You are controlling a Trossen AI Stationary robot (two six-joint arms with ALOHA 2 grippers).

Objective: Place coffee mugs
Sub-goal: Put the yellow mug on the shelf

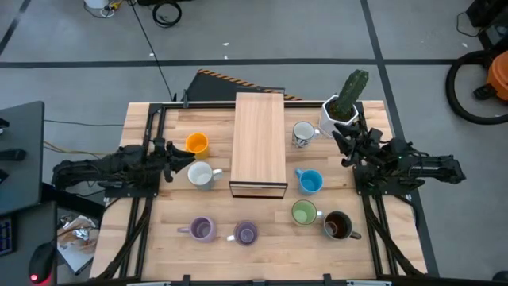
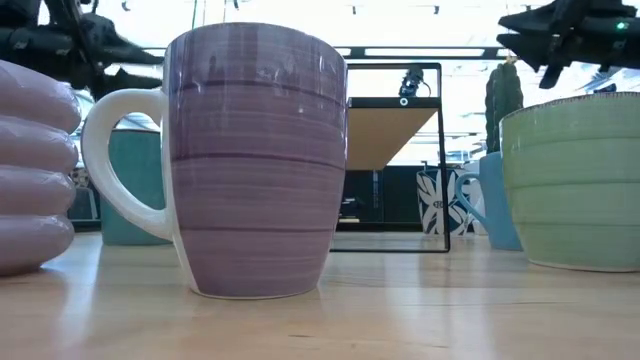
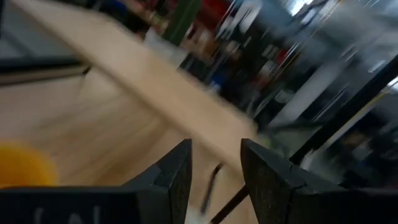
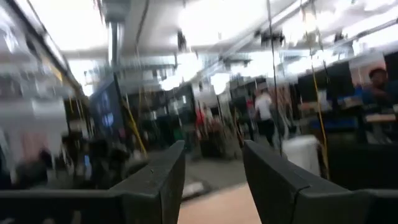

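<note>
Eight coffee mugs stand upright on the wooden table (image 1: pixel 159 238). Orange (image 1: pixel 196 144) and white (image 1: pixel 202 175) are left of a long wooden box (image 1: pixel 258 143). A patterned white one (image 1: pixel 302 133) and a blue one (image 1: pixel 310 181) are right of it. Green (image 1: pixel 303 213), dark brown (image 1: pixel 337 226) and two purple mugs (image 1: pixel 202 229) (image 1: pixel 246 233) stand along the near side. My left gripper (image 1: pixel 178 156) hovers open beside the orange and white mugs, its fingers (image 3: pixel 177 180) holding nothing. My right gripper (image 1: pixel 345 143) is open too (image 4: pixel 213 174), raised near the patterned mug.
A white pot with a green cactus (image 1: pixel 343 111) stands at the far right corner, close behind my right gripper. The wooden box divides the table's middle. In the low view a purple mug (image 2: pixel 255 160) and the green mug (image 2: pixel 575 180) fill the foreground.
</note>
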